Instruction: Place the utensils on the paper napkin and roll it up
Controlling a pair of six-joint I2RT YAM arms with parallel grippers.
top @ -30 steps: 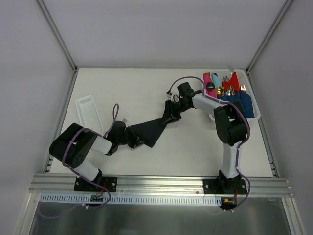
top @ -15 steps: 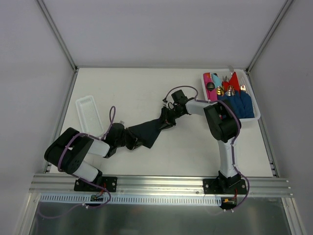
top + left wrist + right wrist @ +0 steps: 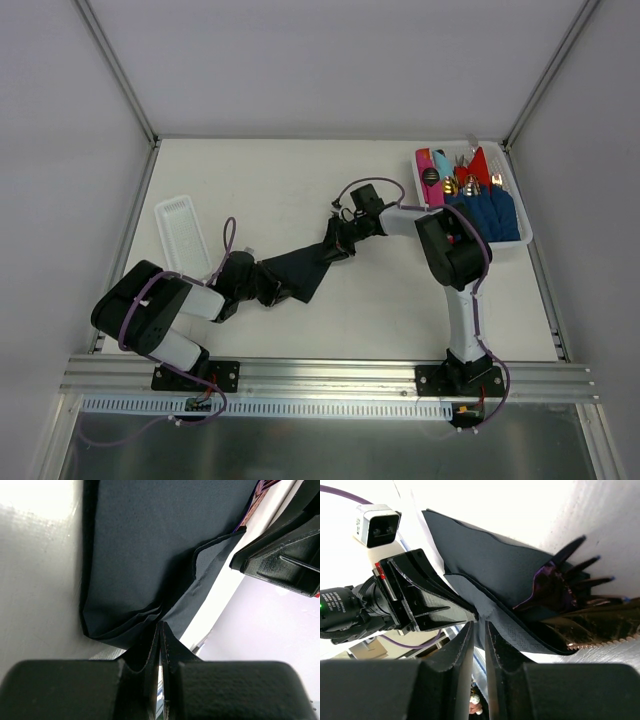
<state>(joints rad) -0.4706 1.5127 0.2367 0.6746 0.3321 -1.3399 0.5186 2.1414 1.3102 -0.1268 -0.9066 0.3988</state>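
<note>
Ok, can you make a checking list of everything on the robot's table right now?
Surface: white table, nothing spilled seen.
Job's things: dark paper napkin stretched between the two arms; utensils lie in its fold.
Clutter: white bin at the far right with blue and red rolled napkins and cutlery; long white tray on the left, nothing seen in it.
Grippers: left gripper shut on one end of the napkin; right gripper shut on the opposite edge.
Cables: purple cables looped along both arms.
Surroundings: pale walls; metal rail at the near edge.
</note>
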